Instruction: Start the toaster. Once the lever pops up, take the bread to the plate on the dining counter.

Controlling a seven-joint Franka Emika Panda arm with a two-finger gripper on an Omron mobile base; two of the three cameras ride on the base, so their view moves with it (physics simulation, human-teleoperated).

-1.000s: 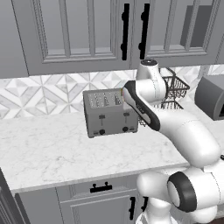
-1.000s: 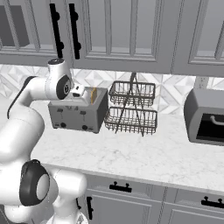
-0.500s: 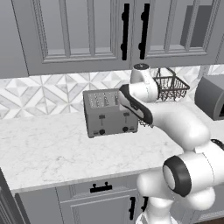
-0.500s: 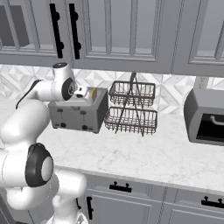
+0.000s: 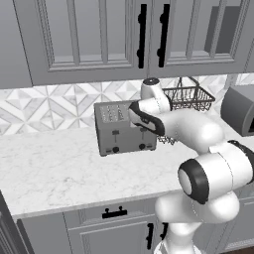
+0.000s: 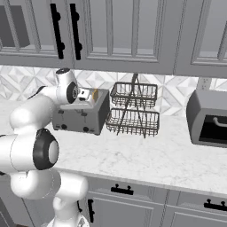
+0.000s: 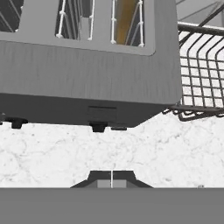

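The toaster is a boxy brushed-grey metal block, its long side running along the backsplash, its front with two black levers and two black knobs facing the counter edge. It stands on white marble with faint grey veins, touching or just beside a two-tier black wire basket (from these angles I cannot tell which). The bread, a thin tan-golden slice, stands upright on edge in the slot nearest the basket, its top corner poking out. The gripper hovers in front of the toaster's right lever, fingertips pressed together, pinching nothing.
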